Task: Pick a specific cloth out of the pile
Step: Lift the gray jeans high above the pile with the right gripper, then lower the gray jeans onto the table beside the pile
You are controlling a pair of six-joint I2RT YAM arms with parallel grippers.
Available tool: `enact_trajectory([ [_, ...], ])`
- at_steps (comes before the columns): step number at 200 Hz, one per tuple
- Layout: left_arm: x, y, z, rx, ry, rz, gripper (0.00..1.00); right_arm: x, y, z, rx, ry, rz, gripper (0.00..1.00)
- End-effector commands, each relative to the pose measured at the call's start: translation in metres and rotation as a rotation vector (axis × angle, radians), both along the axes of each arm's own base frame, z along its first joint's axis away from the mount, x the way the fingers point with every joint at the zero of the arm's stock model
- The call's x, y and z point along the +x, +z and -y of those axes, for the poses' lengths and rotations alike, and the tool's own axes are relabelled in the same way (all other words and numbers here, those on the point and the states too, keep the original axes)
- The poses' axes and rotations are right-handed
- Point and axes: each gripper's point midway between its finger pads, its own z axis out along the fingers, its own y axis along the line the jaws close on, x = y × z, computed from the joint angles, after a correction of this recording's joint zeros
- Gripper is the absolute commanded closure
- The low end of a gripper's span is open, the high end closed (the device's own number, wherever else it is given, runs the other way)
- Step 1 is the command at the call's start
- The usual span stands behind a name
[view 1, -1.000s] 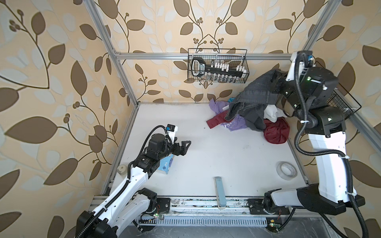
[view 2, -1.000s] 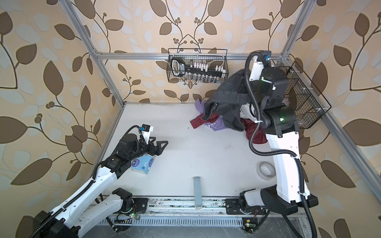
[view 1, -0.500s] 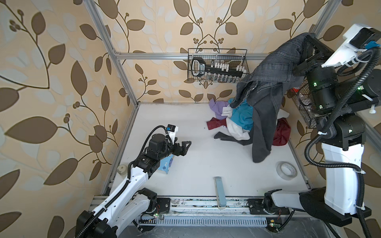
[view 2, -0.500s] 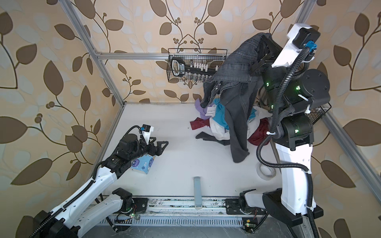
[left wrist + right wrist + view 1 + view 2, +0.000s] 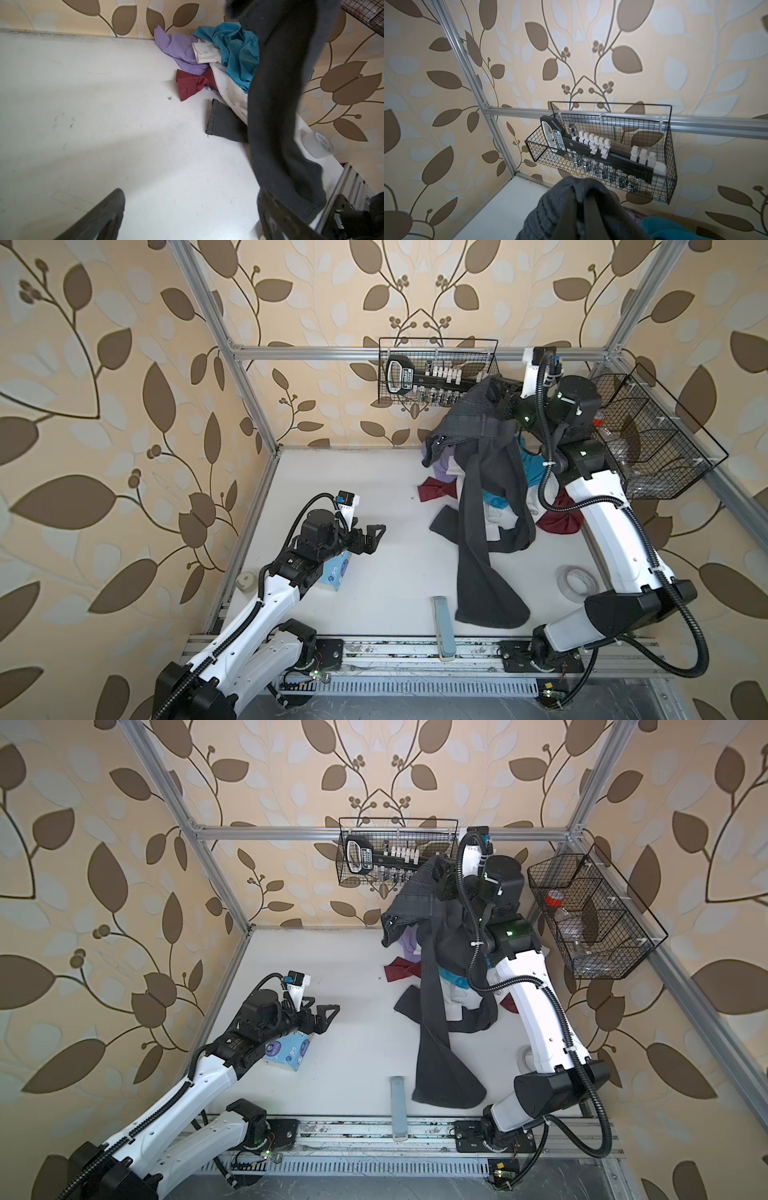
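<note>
The right pincer [image 5: 500,396], clamped on the charcoal-grey denim garment [image 5: 473,551], held it trailing toward six o'clock (left pincer [image 5: 374,537] apart, farther).

partly hidden things
the pile [image 5: 228,52] is being partly covered by the hanging cloth [image 5: 276,104]; the right gripper [image 5: 579,197] is being wrapped in its folds.

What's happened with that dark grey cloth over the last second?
The right end effector, shut on the cloth, swung it high above the pile, then came partway down; one leg now trails toward the front of the table. The left end effector, tissue box and tape roll stayed put.
</note>
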Motion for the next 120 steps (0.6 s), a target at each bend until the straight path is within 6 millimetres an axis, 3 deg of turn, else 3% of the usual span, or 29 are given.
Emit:
enact_trajectory([
  [1,0.006,0.024,0.002,-0.001,0.002,0.071,0.01,-0.038,0.084,-0.002,0.040,0.042,0.258,1.00],
  [36,0.007,0.023,0.001,0.009,0.008,0.068,0.01,-0.063,0.141,0.001,0.079,0.057,0.430,1.00],
  [58,0.008,0.022,0.000,0.012,0.011,0.068,0.01,-0.070,0.150,0.004,0.084,0.050,0.473,1.00],
  [81,0.008,0.021,0.000,0.012,0.015,0.067,0.01,-0.044,0.112,0.002,0.034,0.016,0.377,1.00],
  [107,0.009,0.019,0.001,0.010,0.011,0.059,0.01,-0.007,0.031,-0.005,-0.032,0.004,0.207,1.00],
  [120,0.009,0.019,0.001,0.008,0.011,0.060,0.01,0.001,-0.011,-0.013,-0.053,0.041,0.116,1.00],
])
